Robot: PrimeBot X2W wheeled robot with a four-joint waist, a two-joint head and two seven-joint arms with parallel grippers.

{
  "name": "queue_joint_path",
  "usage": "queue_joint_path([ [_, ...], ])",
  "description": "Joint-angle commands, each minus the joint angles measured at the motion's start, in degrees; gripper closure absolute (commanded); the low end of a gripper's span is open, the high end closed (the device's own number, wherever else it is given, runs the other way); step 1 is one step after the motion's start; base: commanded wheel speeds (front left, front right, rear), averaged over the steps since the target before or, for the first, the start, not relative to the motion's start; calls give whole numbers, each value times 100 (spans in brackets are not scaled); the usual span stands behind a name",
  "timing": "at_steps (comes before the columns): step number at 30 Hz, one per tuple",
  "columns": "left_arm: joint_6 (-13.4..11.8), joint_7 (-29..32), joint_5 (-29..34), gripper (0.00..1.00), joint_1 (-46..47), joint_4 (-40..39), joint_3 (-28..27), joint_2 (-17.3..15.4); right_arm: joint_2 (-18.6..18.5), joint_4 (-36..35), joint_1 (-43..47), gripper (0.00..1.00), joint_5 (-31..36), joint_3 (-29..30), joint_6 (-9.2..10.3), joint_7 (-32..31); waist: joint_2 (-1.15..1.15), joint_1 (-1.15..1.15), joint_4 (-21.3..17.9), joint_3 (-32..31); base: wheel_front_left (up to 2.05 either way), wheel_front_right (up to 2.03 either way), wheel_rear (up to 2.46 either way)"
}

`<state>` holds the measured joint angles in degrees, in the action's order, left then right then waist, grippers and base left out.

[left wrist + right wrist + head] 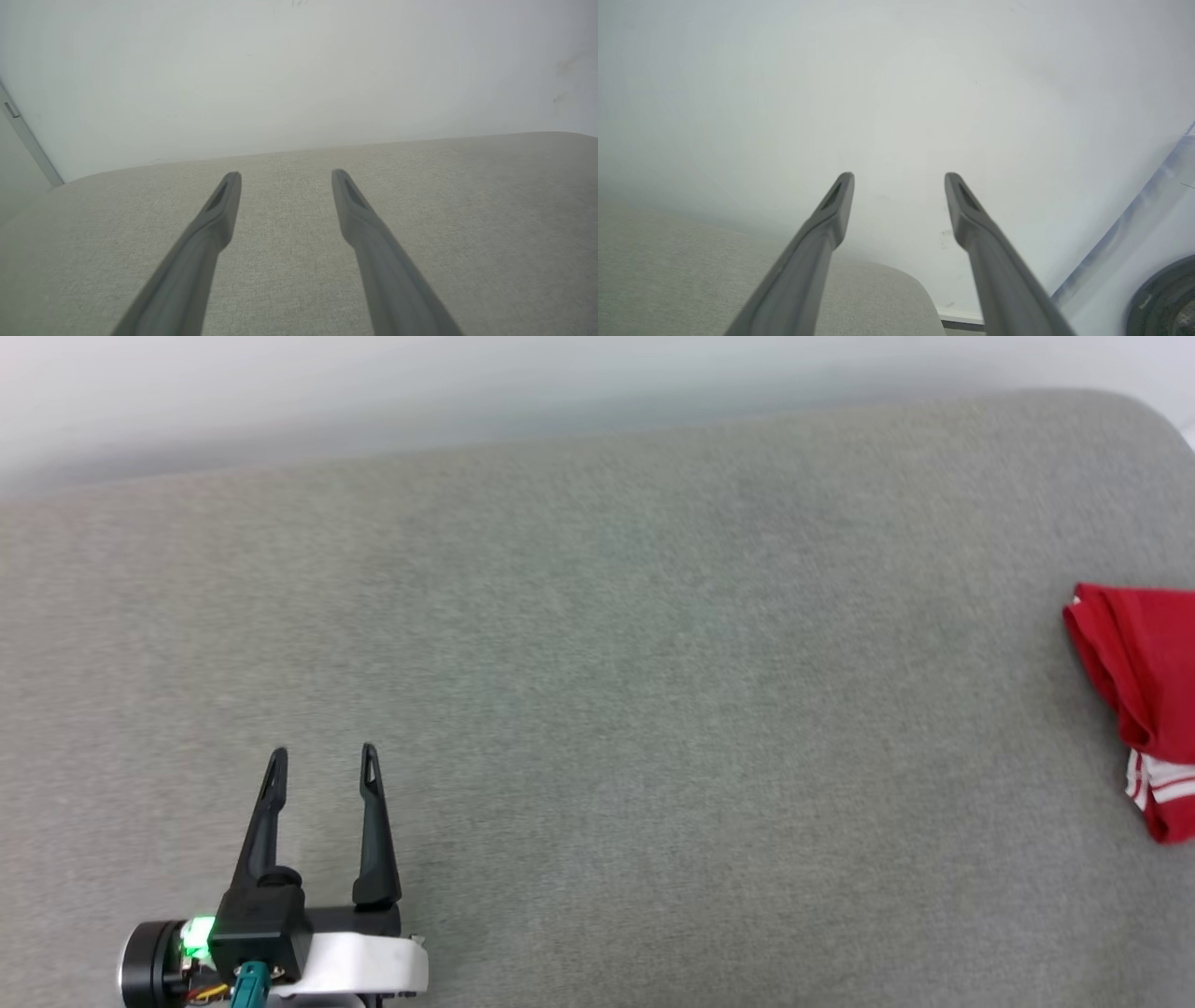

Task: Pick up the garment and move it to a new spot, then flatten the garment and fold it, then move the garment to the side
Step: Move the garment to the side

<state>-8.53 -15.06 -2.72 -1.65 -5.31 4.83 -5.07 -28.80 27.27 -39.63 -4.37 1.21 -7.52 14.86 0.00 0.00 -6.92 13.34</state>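
Observation:
The garment (pixel 1144 681), a red jersey with a bit of red-white striped trim showing, lies bunched at the right edge of the head view, partly cut off by the frame. Its lettering is hidden. My left gripper (pixel 323 761) hovers open at the lower left over the grey cushion (pixel 597 691), far from the garment, with nothing between its fingers (pixel 224 205). In the right wrist view my right gripper (pixel 899 186) is open and empty, pointing past the cushion's rounded corner (pixel 887 289) toward the white wall.
The grey fabric surface spreads wide between my left gripper and the garment. A white wall (pixel 373 383) runs behind its far edge. A pale panel and a dark round object (pixel 1167 303) sit at the lower right of the right wrist view.

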Motion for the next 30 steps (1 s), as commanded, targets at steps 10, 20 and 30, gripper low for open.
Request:
queue_joint_path([
  [10,135,-14,-7,0,-298,200,-45,88,1517,-1868,1951,0,-68,171,7,28,0,0,458,-616,0,0,0],
  [20,234,-14,43,0,-524,407,-39,126,2229,-2139,3482,0,-308,246,7,30,0,0,603,-1055,0,0,0],
  [30,277,-14,92,0,-757,537,-1,156,2540,-2654,4484,0,-357,211,6,30,0,0,701,-1354,0,0,0],
])
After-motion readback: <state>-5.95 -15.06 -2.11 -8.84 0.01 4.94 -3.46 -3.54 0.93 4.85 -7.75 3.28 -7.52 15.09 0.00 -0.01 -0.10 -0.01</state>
